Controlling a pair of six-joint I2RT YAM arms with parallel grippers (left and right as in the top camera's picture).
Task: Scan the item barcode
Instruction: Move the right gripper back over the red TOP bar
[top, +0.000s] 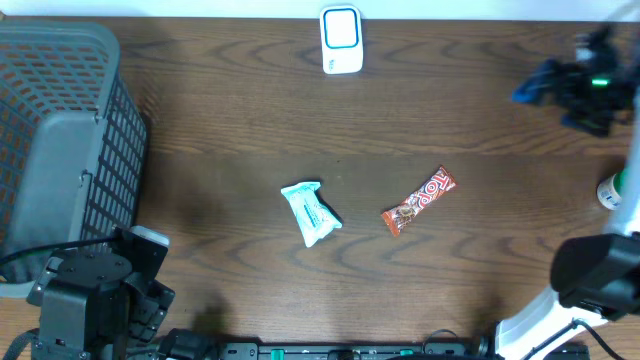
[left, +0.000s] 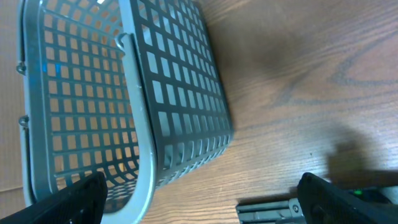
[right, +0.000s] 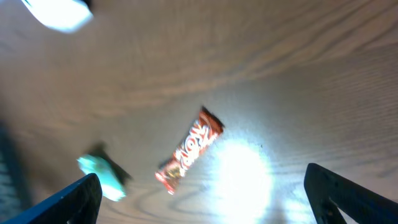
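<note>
Two items lie mid-table: a red-brown candy bar and, to its left, a teal and white packet. A white barcode scanner with a blue-ringed face stands at the table's far edge. The right wrist view is blurred and shows the candy bar, the teal packet and the scanner from above. My right gripper hangs open and empty high over the table, far right of the items. My left gripper is open and empty, high beside the basket.
A grey plastic lattice basket with a pale handle fills the left side; the left wrist view shows its wall. The left arm is folded at the front left. The right arm's base stands at the front right.
</note>
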